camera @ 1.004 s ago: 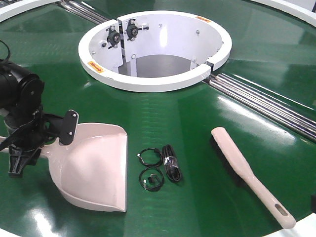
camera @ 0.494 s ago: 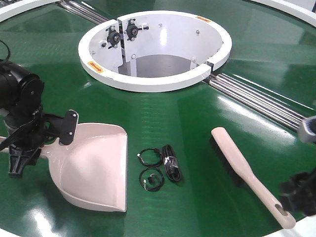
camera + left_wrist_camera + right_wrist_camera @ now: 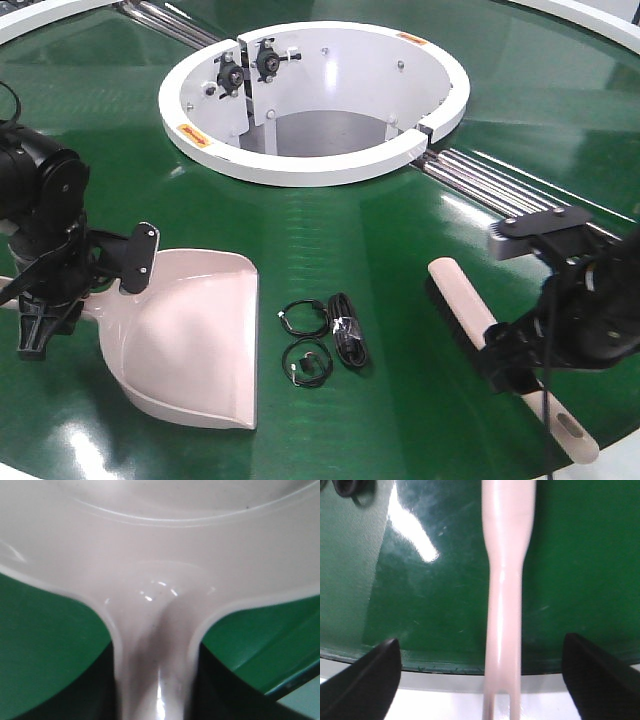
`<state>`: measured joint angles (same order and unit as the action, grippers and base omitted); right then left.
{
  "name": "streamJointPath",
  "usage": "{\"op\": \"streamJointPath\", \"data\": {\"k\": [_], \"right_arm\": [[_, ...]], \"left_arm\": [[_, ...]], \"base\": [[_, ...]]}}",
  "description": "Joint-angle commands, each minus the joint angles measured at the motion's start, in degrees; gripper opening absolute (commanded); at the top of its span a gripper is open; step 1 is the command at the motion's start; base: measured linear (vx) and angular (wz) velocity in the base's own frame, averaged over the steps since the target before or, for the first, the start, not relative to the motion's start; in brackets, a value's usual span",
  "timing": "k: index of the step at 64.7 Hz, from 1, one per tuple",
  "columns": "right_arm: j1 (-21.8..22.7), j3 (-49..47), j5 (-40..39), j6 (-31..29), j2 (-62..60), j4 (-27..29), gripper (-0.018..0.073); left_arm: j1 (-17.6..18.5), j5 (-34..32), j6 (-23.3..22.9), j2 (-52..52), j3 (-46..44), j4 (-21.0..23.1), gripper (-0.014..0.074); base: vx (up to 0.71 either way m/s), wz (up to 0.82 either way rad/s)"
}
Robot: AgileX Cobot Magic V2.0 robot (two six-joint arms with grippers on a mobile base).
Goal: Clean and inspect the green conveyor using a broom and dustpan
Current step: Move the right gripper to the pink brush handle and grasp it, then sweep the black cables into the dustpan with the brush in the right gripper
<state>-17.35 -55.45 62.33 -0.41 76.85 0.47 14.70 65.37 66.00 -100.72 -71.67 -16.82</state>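
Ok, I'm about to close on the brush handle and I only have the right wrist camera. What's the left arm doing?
Observer: The left gripper is shut on the handle of the dustpan, and the pan sits on the green belt.
Operator: Which way does the pan open?
Observer: Toward the brush, with small black cable coils lying on the belt between them.
Operator: And the brush head?
Observer: Bristles down on the belt, short of the silver rollers.
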Motion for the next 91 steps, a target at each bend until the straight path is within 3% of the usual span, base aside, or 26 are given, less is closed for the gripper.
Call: {"op": "streamJointPath", "data": {"k": [1, 21, 38, 56, 78, 91], "right_arm": [[-0.10, -3.41, 0.95, -1.39, 3.44, -0.47, 0.0578], [-0.05, -5.20, 3.10, -0.83, 14.29, -3.87, 0.0505], [-0.05, -5.20, 0.18, 0.41, 16.68, -4.23, 0.0436], [-0.05, -5.20, -1.21, 1.09, 17.59, -4.79, 0.0282], [-0.05, -6.46, -3.63, 4.00, 16.62, -4.48, 0.0008], [-0.05, -9.42, -0.31, 5.01, 13.63, -4.37, -0.0008]], "left_arm": [[0.35, -0.18, -0.28, 2.37, -1.46, 0.16, -0.0006], [0.35, -0.18, -0.28, 2.37, -1.46, 0.16, -0.0006], [0.35, -0.18, -0.28, 2.37, -1.46, 0.16, -0.0006], [0.35, -0.18, -0.28, 2.37, -1.46, 0.16, -0.0006], [0.35, -0.18, -0.28, 2.37, -1.46, 0.16, -0.0006], [0.35, -0.18, -0.28, 2.37, -1.46, 0.16, -0.0006]], "base": [[0.00, 0.00], [0.00, 0.00], [0.00, 0.00], [0.00, 0.00], [0.00, 0.00], [0.00, 0.00]]}}
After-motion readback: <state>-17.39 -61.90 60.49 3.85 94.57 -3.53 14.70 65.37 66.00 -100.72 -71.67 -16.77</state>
